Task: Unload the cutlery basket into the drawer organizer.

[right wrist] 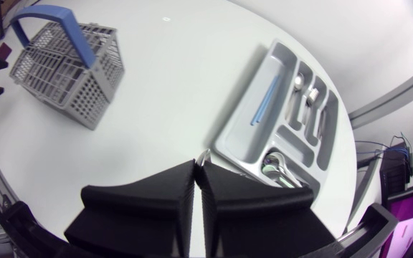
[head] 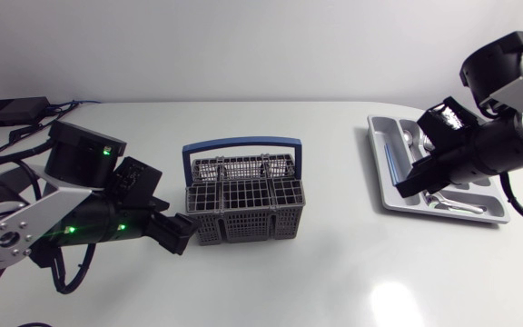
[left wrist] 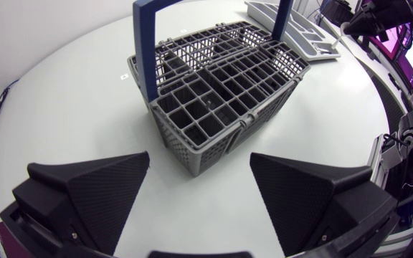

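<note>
1. Progress looked far along, by my judgement: the grey plastic lattice cutlery basket (left wrist: 221, 93) showed no cutlery in the cells that the left wrist view looked into. Its far cells were harder to read.
2. That basket stood upright near the middle of the white counter (head: 334, 282). Its blue hoop handle (head: 241, 143) was raised, which left the top open to a reach from above.
3. The left hand (left wrist: 199, 193) hung above the counter just beside the basket's near corner, fingers spread wide and holding nothing. The basket was ahead of the fingers, not between them. I judged that the hand was placed there to brace or steady the basket, though it was not touching it.
4. The pale grey plastic drawer organizer (right wrist: 235, 136) lay flat, well apart from the basket, on the right arm's side of the counter.
5. Metal cutlery (right wrist: 303, 93) lay in several of its compartments, and a thin blue strip (right wrist: 264, 100) lay alone in the long one. This suggested sorting by kind.
6. The right hand (right wrist: 198, 168) hung over the organizer's near end, its fingers pressed together. A small bright glint showed at the tips, and I could not tell whether a thin piece was pinched there.
7. Any piece held would call for a release over the compartment of its own kind. If nothing was held, the hand would need to go back and check the basket.
</note>
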Robot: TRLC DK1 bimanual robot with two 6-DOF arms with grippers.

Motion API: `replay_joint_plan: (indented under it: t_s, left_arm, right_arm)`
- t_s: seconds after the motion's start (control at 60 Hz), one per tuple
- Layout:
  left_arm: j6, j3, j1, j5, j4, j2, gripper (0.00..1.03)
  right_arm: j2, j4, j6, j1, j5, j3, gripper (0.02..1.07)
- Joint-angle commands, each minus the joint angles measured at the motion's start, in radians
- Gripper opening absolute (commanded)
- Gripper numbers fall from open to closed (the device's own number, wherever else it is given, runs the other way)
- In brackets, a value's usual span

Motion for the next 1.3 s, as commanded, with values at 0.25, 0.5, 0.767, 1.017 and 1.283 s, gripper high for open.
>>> replay_joint_plan:
  t_s: [0.25, 0.5, 0.767, 1.017, 1.283]
  left_arm:
    - [0.008, -0.007, -0.007, -0.024, -0.023, -0.012, 0.98]
    - [0.008, -0.007, -0.026, -0.059, -0.033, -0.018, 0.98]
    - [0.005, -0.011, -0.033, -0.113, -0.038, -0.025, 0.98]
    - [0.005, -0.025, -0.027, -0.152, -0.042, -0.041, 0.98]
    - [0.006, -0.047, -0.024, -0.198, -0.044, -0.068, 0.99]
  right_arm:
    - [0.242, 0.272, -0.165, -0.261, 0.169, -0.064, 0.08]
    - [0.434, 0.427, -0.197, -0.366, 0.23, -0.018, 0.08]
    - [0.544, 0.51, -0.211, -0.408, 0.247, 0.022, 0.2]
    - [0.501, 0.519, -0.205, -0.397, 0.218, -0.008, 1.03]
    - [0.306, 0.555, -0.156, -0.371, 0.071, -0.081, 1.03]
